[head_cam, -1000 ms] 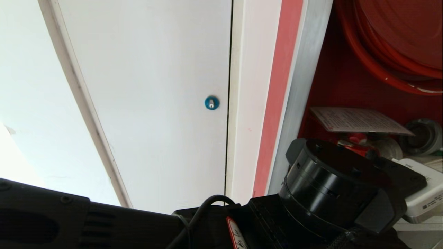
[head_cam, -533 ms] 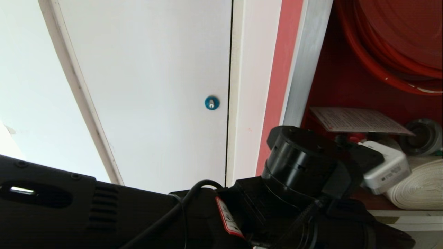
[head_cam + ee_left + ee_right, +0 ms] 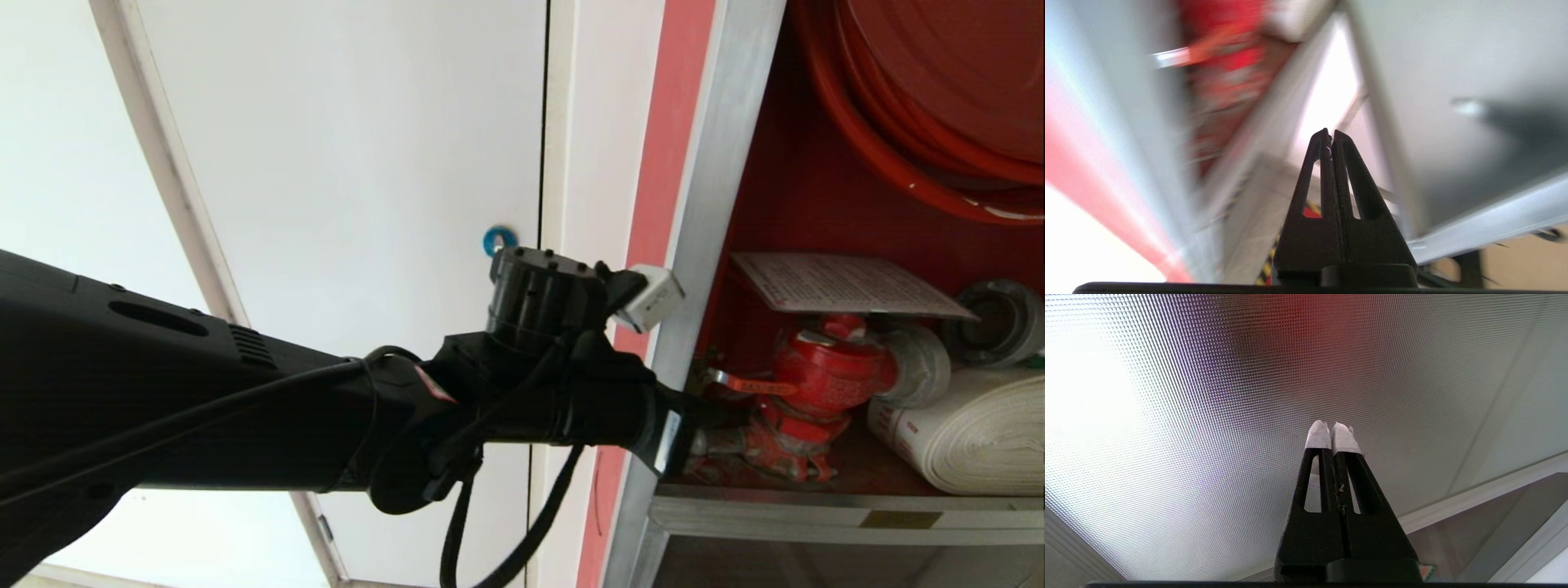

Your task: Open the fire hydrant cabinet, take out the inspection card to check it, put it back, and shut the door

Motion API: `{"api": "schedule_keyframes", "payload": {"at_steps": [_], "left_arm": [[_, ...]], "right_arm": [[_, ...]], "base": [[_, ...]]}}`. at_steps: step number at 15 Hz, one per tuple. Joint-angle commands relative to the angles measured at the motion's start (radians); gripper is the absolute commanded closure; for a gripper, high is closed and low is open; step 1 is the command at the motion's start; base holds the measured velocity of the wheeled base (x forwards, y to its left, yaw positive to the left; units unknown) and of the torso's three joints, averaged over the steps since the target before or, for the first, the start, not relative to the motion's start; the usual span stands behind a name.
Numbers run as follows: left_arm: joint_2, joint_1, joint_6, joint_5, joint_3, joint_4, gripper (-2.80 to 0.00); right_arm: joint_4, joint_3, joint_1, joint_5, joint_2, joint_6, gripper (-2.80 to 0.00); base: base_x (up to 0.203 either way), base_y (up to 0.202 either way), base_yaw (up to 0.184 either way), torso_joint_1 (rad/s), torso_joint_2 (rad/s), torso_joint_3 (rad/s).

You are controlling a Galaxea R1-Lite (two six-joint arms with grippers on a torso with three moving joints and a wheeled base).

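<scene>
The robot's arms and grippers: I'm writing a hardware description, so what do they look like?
The left arm is matte black with vent slots, a ribbed round wrist, loose black cables, a small red-and-white label and a white camera box. The left gripper has two tapered black fingers with slotted cut-outs. The right gripper is the same shape, with white tape on its tips.

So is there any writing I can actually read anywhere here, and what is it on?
None can be read.
Inspection card: fine printed table, too small to read.
Red-and-white label on the left arm: too small.
Brass plate on the fire hydrant cabinet's lower rail: too small.
</scene>
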Motion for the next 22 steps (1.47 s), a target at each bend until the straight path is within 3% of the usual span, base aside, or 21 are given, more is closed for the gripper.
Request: {"api": "schedule_keyframes", "payload": {"at_steps": [1,9,12,15,19,22], "left_arm": [[-0.008,0.078,0.003,-0.001,0.034,-0.003,0.00],[-0.235,0.402,0.057,-0.004,0.278,-0.004,0.00],[-0.351,0.482,0.076,-0.006,0.398,-0.005,0.00],[-0.517,0.534,0.120,0.001,0.500,-0.005,0.00],[-0.770,0.666,0.131,0.009,0.606,0.000,0.00],[-1.001,0.775,0.134,0.084,0.649,0.040,0.00]], "right_arm": [[0.000,0.002,0.000,0.000,0.002,0.000,0.00],[0.000,0.002,0.001,0.000,0.002,0.000,0.00],[0.000,0.002,0.000,0.000,0.002,0.000,0.00],[0.000,0.002,0.000,0.000,0.002,0.000,0.00],[0.000,0.002,0.000,0.000,0.002,0.000,0.00],[0.000,0.002,0.002,0.000,0.002,0.000,0.00]], "base": [[0.000,0.000,0.000,0.000,0.00,0.000],[0.000,0.000,0.000,0.000,0.00,0.000],[0.000,0.000,0.000,0.000,0.00,0.000],[0.000,0.000,0.000,0.000,0.00,0.000],[0.000,0.000,0.000,0.000,0.00,0.000],[0.000,0.000,0.000,0.000,0.00,0.000]]}}
